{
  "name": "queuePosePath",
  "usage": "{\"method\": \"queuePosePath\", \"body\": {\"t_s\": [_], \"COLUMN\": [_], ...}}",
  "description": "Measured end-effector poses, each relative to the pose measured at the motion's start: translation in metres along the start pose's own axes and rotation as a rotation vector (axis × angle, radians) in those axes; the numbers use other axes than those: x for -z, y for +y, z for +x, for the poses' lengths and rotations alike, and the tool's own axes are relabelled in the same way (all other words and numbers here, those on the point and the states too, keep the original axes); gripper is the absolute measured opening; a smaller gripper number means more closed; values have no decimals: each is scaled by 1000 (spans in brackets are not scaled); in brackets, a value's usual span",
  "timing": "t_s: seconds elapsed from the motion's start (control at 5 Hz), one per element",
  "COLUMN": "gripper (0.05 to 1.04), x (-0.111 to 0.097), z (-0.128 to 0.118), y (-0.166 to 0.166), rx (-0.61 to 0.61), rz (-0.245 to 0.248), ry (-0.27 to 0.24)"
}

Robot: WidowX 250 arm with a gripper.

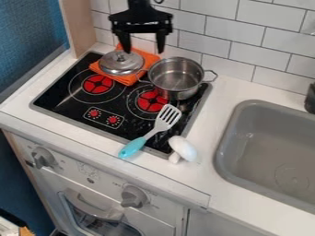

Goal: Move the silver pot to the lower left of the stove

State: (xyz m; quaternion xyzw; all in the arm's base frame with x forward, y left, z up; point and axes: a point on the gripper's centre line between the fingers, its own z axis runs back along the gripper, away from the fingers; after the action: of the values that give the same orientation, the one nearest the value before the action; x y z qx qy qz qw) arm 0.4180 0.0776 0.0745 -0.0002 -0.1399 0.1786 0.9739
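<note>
Claw (144,50) empty, fingers apart, above the back of the stove (134,125). Silver two-handled pot (177,79) is below and right of it, at the stove's back right, untouched. Task looks barely started: grasp, carry, set-down at lower left all remain. Counts: one pot; one metal lid (122,64) on one orange cloth (148,59), below-left of claw; one slotted spatula (155,130) and one white toy mushroom (186,150), farther below; two red burners (98,85), below.

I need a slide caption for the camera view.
Black two-finger gripper hanging near a silver metal pot on a black toy stovetop.
</note>
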Motion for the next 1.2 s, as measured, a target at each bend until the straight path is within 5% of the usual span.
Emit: {"method": "queuePosePath", "body": {"t_s": [0.4,0.6,1.2], "gripper": [1001,1001,950], "x": [-1,5,54], "z": [-30,-38,-42], "y": [-56,-74,-85], "rx": [261,366,419], "rz": [-112,-127,-86], "ry": [4,18,114]}}
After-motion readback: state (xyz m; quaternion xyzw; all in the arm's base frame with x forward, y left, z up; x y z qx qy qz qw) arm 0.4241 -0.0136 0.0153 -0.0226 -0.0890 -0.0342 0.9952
